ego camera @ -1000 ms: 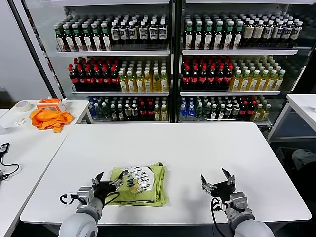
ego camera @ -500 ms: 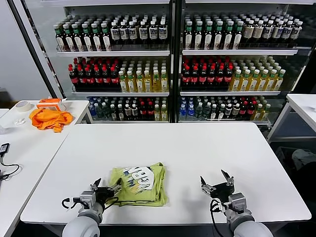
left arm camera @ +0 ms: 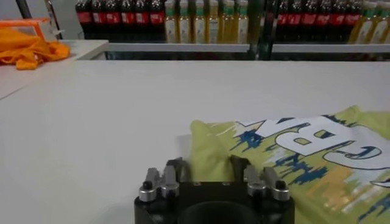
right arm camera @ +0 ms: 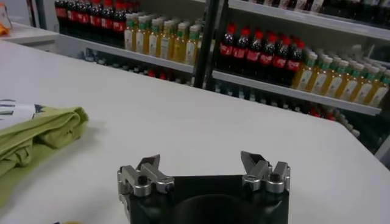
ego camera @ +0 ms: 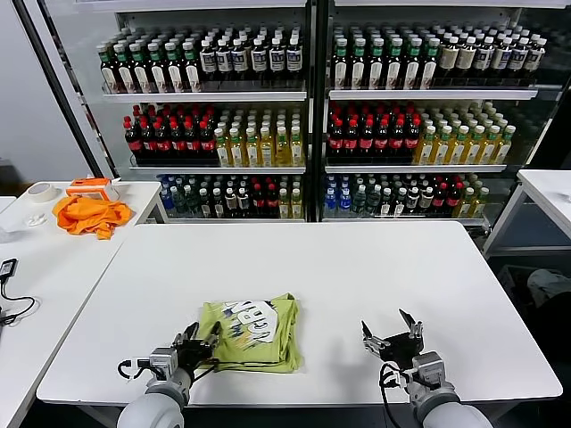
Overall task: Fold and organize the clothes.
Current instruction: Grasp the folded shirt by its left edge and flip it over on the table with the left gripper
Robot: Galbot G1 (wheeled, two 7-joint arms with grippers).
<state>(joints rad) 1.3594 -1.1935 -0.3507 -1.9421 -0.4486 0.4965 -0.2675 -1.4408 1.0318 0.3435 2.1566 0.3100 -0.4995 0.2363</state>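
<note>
The lime T-shirt (ego camera: 259,343) lies folded in a rough rectangle near the front of the white table (ego camera: 357,267), with a white and blue letter print facing up. It also shows in the left wrist view (left arm camera: 213,146) and the right wrist view (right arm camera: 42,131). My left gripper (ego camera: 198,343) is open at the shirt's near-left corner. In the left wrist view (left arm camera: 207,164) the shirt's edge lies between the spread fingers. My right gripper (ego camera: 393,328) is open and empty, low over bare table to the right of the shirt; it also shows in its own wrist view (right arm camera: 201,161).
A bright orange cloth (ego camera: 89,214) and a tape roll (ego camera: 40,191) lie on the side table at the far left, with a black cable (ego camera: 9,308) nearer. Glass-fronted shelves of bottles (ego camera: 303,116) stand behind the table.
My left gripper has come down and now sits at the shirt's near-left corner. The right gripper and the shirt have hardly moved.
</note>
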